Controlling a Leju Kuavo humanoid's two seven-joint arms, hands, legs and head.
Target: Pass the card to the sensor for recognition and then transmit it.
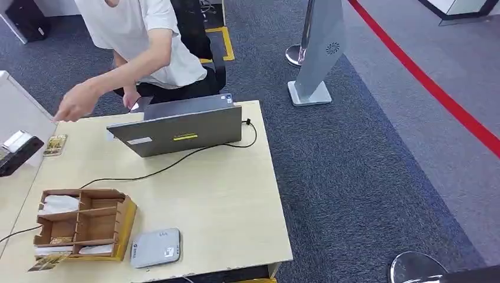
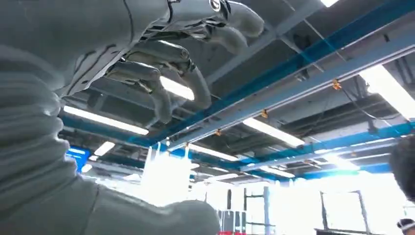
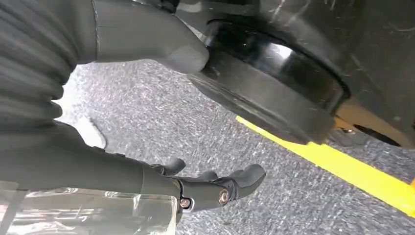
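At the far left edge of the tabletop lies the card, thin, stiff, light and hard to lift flat, best pinched by its edges; the left hand, raised with fingers loosely curled, and the right hand, hanging over the floor with fingers part-curled, hold nothing.

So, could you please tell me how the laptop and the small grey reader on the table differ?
The laptop is larger, dark grey, open and cabled, at the table's far side near the person. The reader is small, pale grey and lies flat at the near edge beside the wooden box. Both sit on the table.
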